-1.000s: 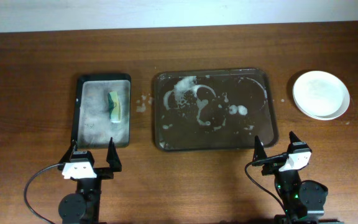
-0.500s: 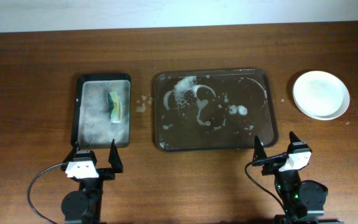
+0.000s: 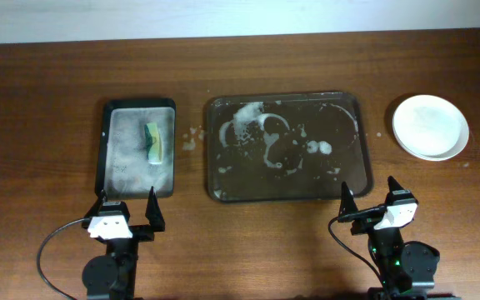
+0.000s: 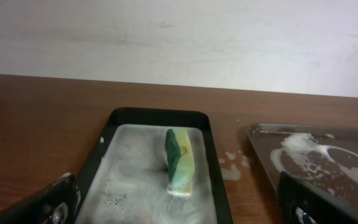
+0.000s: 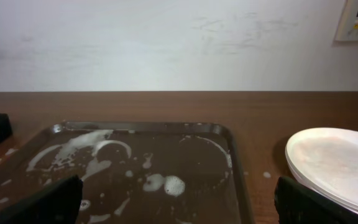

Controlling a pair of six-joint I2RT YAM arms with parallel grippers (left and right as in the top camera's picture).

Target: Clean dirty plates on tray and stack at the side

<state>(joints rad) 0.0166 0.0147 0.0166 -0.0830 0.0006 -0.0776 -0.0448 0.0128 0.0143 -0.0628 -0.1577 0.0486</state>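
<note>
I see the plates (image 3: 430, 126) stacked at three o'clock on the desk (image 3: 48, 83), outside the soapy tray (image 3: 307, 179). Left jaws and right jaws gape apart, empty, near six o'clock.

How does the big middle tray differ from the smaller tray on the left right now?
The large tray is wider and lies crosswise; the small tray is narrower and runs front to back. The small tray holds a green-and-yellow sponge on edge; the large tray holds no object. Grey suds coat most of the small tray's floor; the large tray shows scattered white foam patches. Both are dark, rimmed and wet.
</note>
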